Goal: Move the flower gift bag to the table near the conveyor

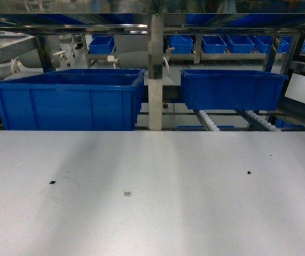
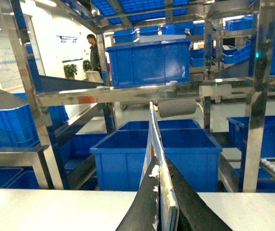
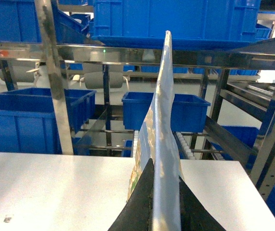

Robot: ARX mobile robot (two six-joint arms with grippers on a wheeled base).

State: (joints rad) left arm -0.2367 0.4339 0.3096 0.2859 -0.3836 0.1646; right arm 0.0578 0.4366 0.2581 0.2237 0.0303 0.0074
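The conveyor (image 1: 232, 120) fills the 12 o'clock half of the head view, its steel frame carrying blue bins (image 1: 69, 98) and short rails of white rollers at about 2 o'clock. Below it the white tabletop (image 1: 152, 213) spreads wide, marked only by small dark specks and a tiny square marker (image 1: 127, 193); neither arm nor the bag shows in this view.

The flower gift bag (image 3: 159, 139) appears only in the wrist views, seen edge-on as a thin upright sheet rising toward 12 o'clock. The right end effector (image 3: 165, 202) is clamped on its lower edge, and the left end effector (image 2: 160, 192) is likewise clenched on a thin edge of the same bag, above the near part of the tabletop.

The risk seems to lie in the two-handed hold. If the arms drift apart or move unevenly, the thin material could tear or slip out of one grip. Released while upright, the flat bag would likely topple, and carried too far toward 12 o'clock it could snag the steel frame.
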